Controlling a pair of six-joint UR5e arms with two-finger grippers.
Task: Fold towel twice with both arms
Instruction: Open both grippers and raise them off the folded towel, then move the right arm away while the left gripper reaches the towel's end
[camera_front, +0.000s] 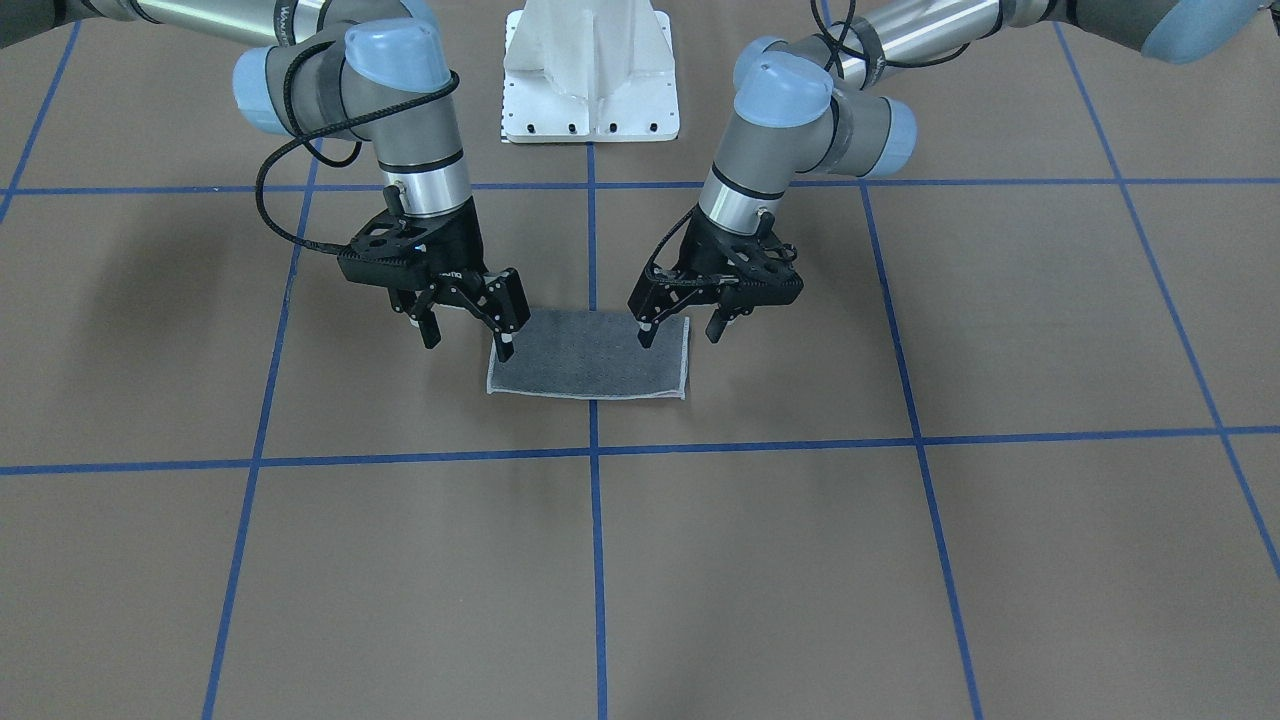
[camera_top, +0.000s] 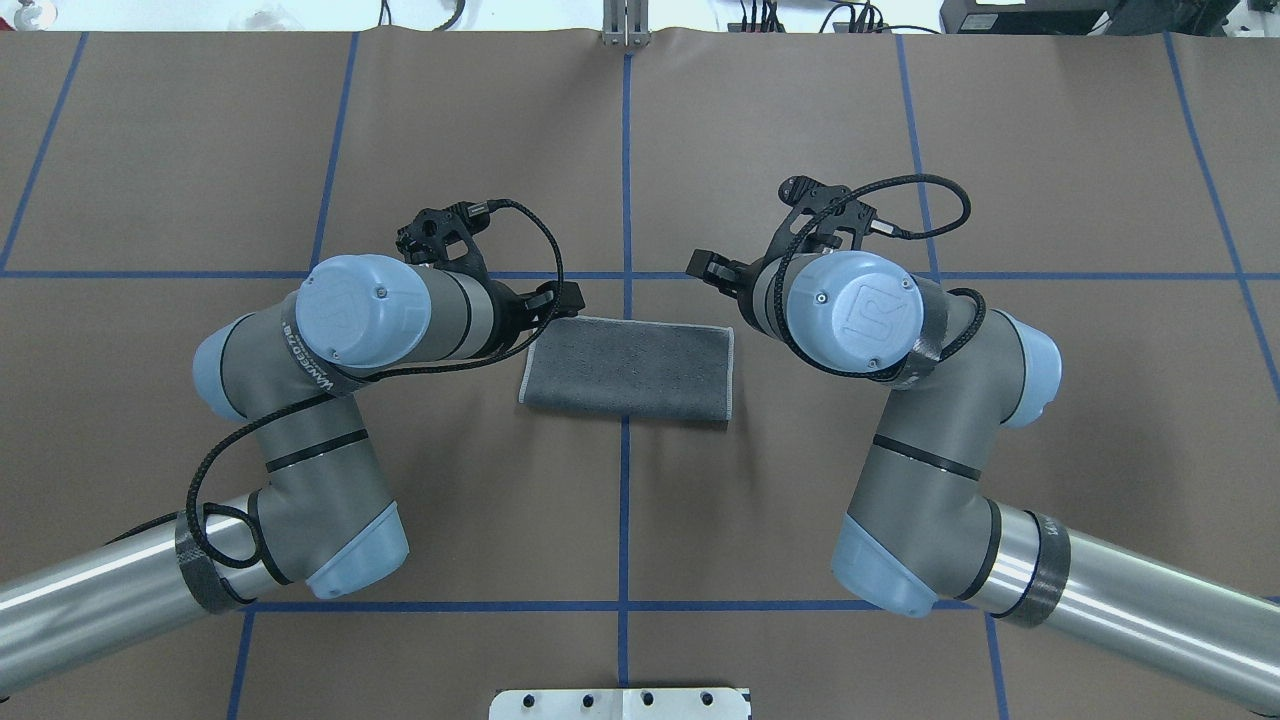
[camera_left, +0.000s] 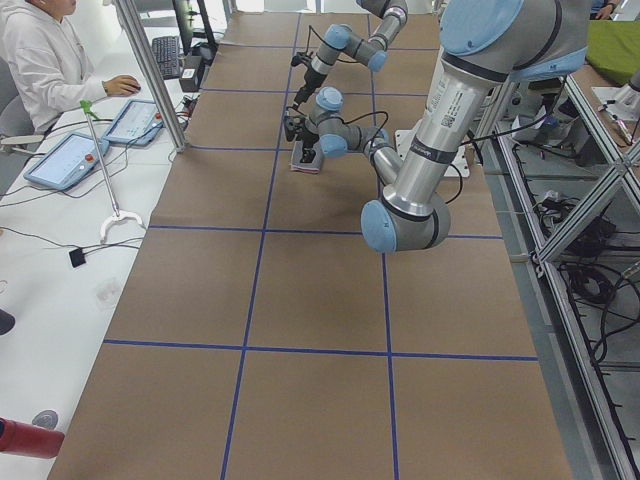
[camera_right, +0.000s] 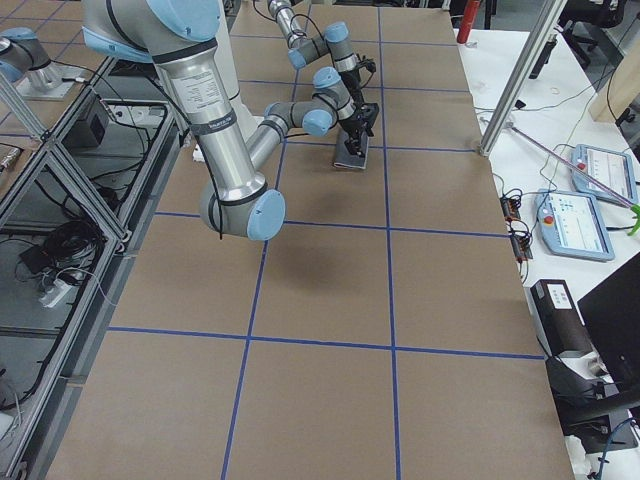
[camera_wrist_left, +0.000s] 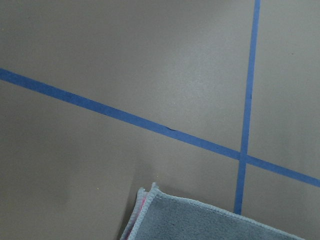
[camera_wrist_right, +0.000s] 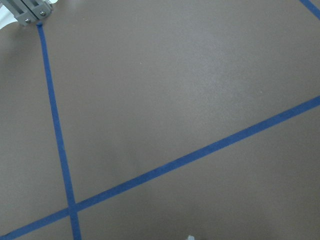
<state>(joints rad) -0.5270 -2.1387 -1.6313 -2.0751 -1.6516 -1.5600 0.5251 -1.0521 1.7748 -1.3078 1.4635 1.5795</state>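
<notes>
The towel (camera_front: 588, 358) lies flat at the table's middle, folded into a rectangle with the grey face up and a light stitched border; it also shows in the overhead view (camera_top: 628, 368). The left wrist view shows one corner (camera_wrist_left: 200, 222) with a pink edge between the layers. My left gripper (camera_front: 680, 335) is open, just above the towel's end on its side, one finger over the cloth. My right gripper (camera_front: 468, 345) is open above the opposite end. Neither holds anything.
The white bolted pedestal base (camera_front: 590, 75) stands at the robot's side of the table. Blue tape lines (camera_front: 592, 450) grid the brown table cover. An operator (camera_left: 45, 60) sits at a side bench with tablets (camera_left: 70, 160) beyond the far edge.
</notes>
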